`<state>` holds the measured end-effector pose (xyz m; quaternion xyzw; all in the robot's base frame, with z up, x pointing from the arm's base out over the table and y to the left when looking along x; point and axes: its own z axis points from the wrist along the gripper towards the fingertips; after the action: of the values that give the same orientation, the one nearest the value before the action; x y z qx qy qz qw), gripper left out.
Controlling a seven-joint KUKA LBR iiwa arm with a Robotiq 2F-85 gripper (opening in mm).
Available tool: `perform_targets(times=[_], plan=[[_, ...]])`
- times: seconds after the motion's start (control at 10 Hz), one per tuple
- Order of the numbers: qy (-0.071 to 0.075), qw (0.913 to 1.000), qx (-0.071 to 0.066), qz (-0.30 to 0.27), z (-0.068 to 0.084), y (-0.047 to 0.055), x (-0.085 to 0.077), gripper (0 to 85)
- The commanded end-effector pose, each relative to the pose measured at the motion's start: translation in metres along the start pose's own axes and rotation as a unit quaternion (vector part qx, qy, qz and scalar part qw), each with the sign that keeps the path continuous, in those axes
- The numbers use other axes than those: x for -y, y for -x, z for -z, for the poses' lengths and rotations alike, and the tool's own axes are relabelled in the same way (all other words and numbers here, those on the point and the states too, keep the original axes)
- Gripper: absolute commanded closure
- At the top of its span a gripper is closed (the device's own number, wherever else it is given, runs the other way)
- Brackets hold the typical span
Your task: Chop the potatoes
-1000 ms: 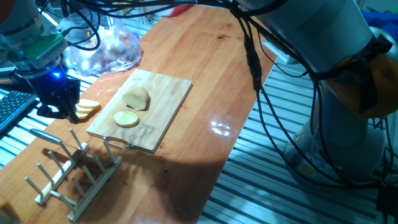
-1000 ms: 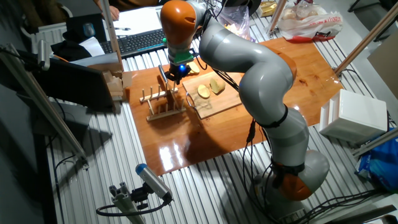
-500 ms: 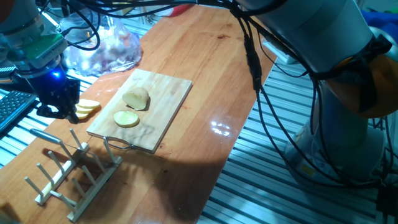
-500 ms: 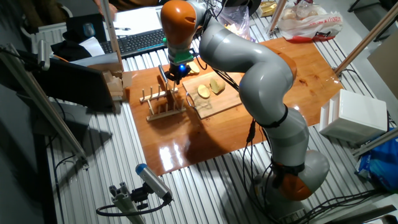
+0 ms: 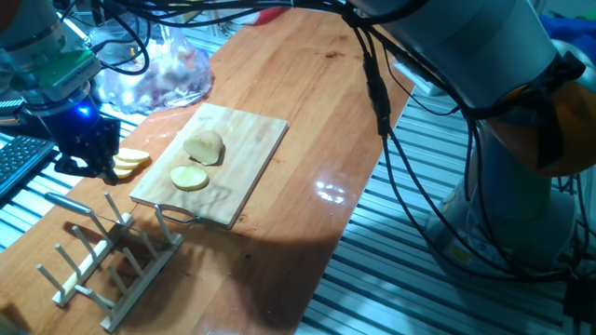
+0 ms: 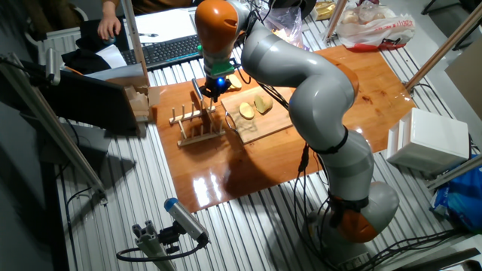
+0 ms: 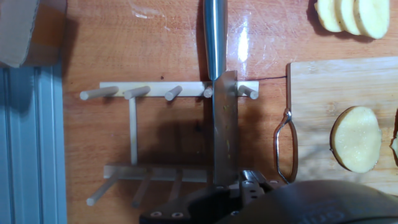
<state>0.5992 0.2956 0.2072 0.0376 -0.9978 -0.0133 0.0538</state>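
Note:
An unpeeled potato chunk [image 5: 204, 147] lies on the wooden cutting board [image 5: 250, 154], with one round slice [image 5: 189, 177] beside it. Several more slices [image 5: 130, 160] are stacked on the table left of the board. My gripper [image 5: 86, 169] hangs left of the board, over the far end of the wooden peg rack [image 5: 102, 265]. Its fingers are shut and hold nothing. A metal knife [image 7: 224, 124] lies across the rack, handle away from the hand. The hand view also shows the slice [image 7: 356, 138] on the board [image 7: 323, 81] and the stacked slices [image 7: 351, 15].
A plastic bag of potatoes [image 5: 158, 74] lies behind the board. A keyboard [image 6: 162, 51] and a person's hand sit beyond the table's far end. A cardboard box [image 6: 139, 102] stands by the rack [image 6: 197, 124]. The board's wire handle [image 7: 285, 146] faces the rack.
The arm, knife and potatoes have not moved. A person's hand has come into view at the desk behind the table.

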Motion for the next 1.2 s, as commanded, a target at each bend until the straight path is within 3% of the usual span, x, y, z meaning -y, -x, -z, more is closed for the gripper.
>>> perform_targets(times=[0.0, 1.1], plan=[[0.000, 1.0000, 0.000, 0.001, -0.0002, 0.0002, -0.0001, 85.0], [0.000, 1.0000, 0.002, 0.005, -0.0007, 0.0005, -0.0002, 85.0]])
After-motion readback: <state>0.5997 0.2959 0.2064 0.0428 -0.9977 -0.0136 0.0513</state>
